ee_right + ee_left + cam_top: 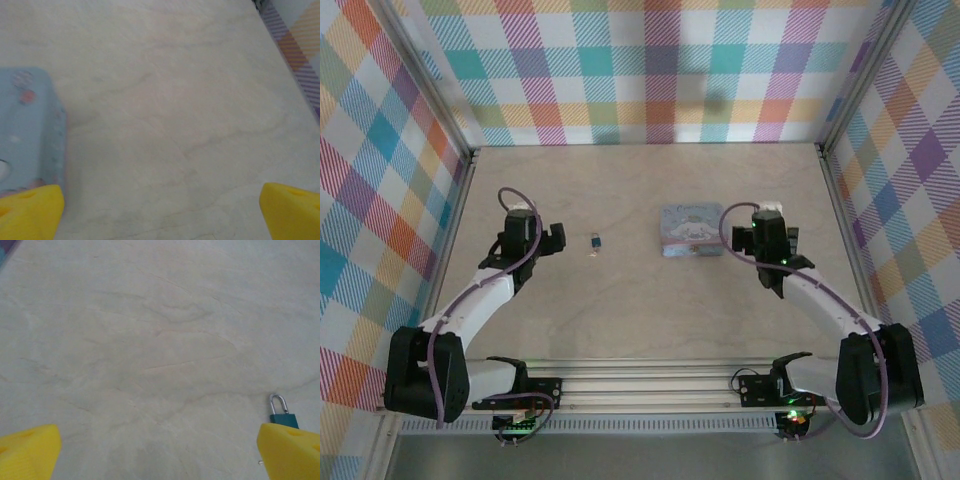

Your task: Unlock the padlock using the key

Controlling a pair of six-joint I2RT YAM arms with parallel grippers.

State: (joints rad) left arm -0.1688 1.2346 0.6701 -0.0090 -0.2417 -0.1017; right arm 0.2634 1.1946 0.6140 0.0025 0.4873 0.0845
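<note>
The padlock (596, 241) is a tiny dark blue-green block with a silver shackle, lying on the marble-patterned table between the two arms. In the left wrist view the padlock (283, 414) lies just beyond my right yellow fingertip (292, 450), its shackle pointing away. My left gripper (534, 238) (160, 452) is open over bare table with nothing between its fingers. My right gripper (767, 240) (161, 212) is also open and empty, just right of the tin. A pale speck (594, 251) touches the padlock; I cannot tell whether it is the key.
A pale-blue cartoon-print tin (690, 231) (30, 125) lies flat right of the padlock, its corner beside my right gripper's left fingertip (30, 212). Plaid walls with metal rails (460, 200) close in the table on three sides.
</note>
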